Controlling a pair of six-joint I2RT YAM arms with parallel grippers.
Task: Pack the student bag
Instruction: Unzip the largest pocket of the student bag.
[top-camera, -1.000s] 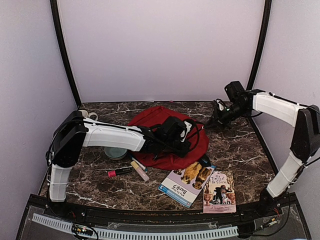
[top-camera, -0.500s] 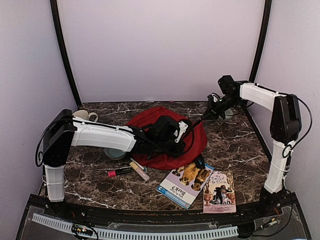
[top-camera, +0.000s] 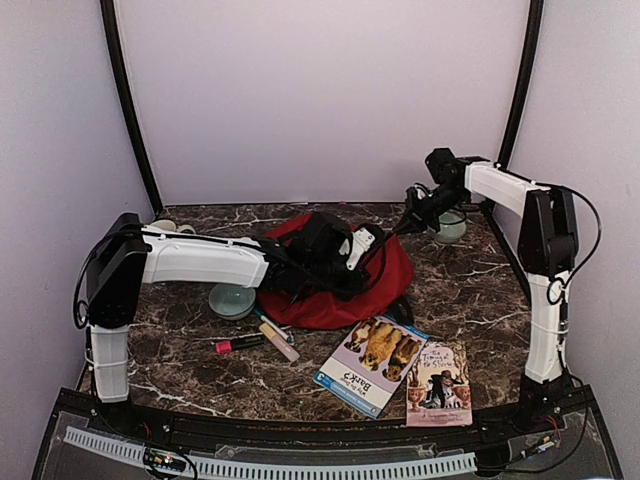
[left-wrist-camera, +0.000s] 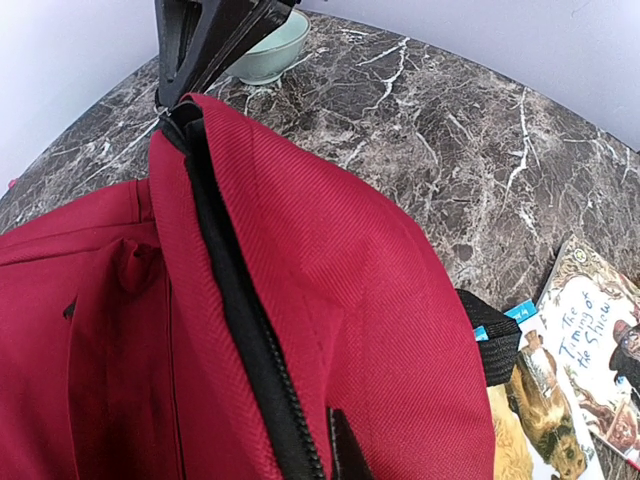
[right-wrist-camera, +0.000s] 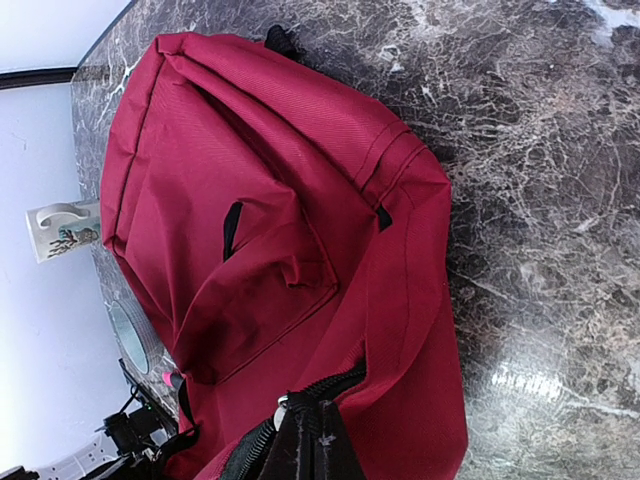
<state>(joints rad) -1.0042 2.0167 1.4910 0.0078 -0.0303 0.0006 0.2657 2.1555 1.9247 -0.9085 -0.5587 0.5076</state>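
Note:
The student bag (top-camera: 330, 290), dark red with a black zipper (left-wrist-camera: 235, 310), lies at mid-table, its upper edge held up between both arms. My left gripper (top-camera: 360, 258) is shut on the red fabric right beside the zipper; only one dark fingertip (left-wrist-camera: 345, 452) shows in the left wrist view. My right gripper (top-camera: 399, 228) is shut on the end of the zipper, by the silver slider (right-wrist-camera: 282, 408), and its black fingers (left-wrist-camera: 205, 40) show at the top of the left wrist view. The front pocket (right-wrist-camera: 250, 290) faces the right wrist camera.
Two books (top-camera: 372, 358) (top-camera: 440, 382) lie in front of the bag, with a pink marker (top-camera: 238, 343) and a yellow highlighter (top-camera: 280, 342) to their left. A teal bowl (top-camera: 232, 299) sits under the left arm, another bowl (top-camera: 450, 228) at back right, and a mug (right-wrist-camera: 62, 230) at back left.
The right gripper has swung left and toward the back wall, drawing the zipper end with it. The left gripper has risen a little, and the bag has hardly shifted.

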